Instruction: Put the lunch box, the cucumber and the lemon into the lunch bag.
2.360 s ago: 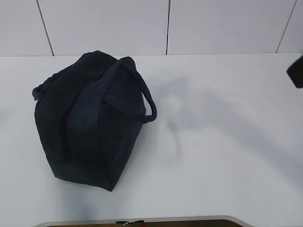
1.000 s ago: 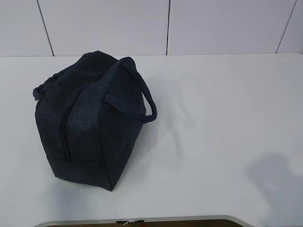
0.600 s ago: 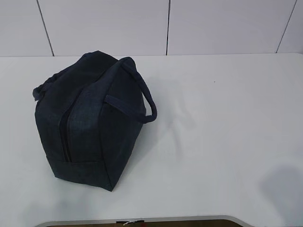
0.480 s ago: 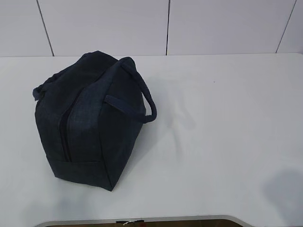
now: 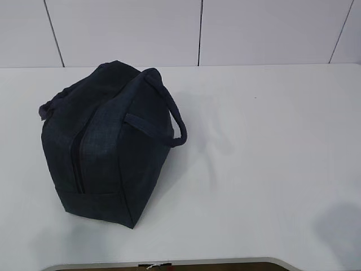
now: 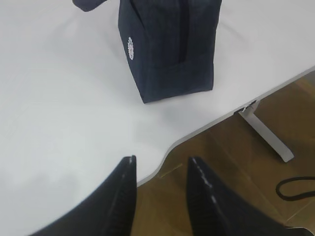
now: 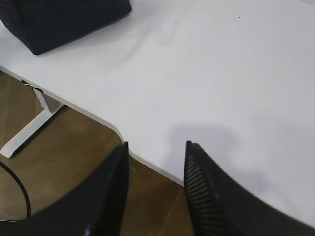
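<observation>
Currently, only the lunch bag is seen on the white surface, left of the middle in the exterior view, with one strap handle arched off its right side and the dark zipper line running along its top, apparently drawn shut. The lunch box, the cucumber and the lemon are not visible in any view; it is judged that they lie inside the bag, though this cannot be confirmed.

The left gripper is held off the near edge of the surface, well apart from the bag, its fingers parted and nothing held between them. The right gripper is likewise held over the near edge, its fingers spread and empty.

Little is left to go wrong if the contents are indeed packed. A risk is posed by the protruding handle, which could be snagged by an arm passing close and the bag dragged or tipped. If the zipper is not fully closed, the lemon could be rolled out by such a tip. The edge of the surface could also be struck if either arm is lowered from here.
</observation>
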{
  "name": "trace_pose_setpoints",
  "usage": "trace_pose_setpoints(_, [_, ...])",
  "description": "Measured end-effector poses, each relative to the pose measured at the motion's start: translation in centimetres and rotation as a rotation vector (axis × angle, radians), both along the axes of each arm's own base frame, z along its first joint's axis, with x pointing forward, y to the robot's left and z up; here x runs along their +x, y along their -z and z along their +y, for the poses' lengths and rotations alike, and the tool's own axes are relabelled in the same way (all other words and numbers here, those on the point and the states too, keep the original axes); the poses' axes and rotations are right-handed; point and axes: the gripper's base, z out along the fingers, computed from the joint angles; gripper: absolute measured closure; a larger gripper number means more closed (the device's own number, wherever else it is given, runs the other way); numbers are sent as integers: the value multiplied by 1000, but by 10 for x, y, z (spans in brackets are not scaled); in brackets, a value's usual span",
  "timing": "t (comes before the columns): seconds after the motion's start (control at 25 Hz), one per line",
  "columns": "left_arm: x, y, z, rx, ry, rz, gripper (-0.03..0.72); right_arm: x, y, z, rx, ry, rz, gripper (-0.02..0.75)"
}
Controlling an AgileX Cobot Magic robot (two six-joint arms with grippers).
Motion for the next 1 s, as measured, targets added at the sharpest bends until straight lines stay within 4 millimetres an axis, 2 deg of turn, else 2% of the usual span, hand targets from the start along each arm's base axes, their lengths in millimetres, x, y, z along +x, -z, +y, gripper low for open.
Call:
trace_pose_setpoints(0.84, [2, 1, 3, 31, -26, -22, 446, 1, 0, -1, -13, 9, -7, 424])
trace_pose_setpoints(1.0, [2, 1, 4, 36, -30, -23, 446, -1, 0, -1, -13, 74, -6, 424])
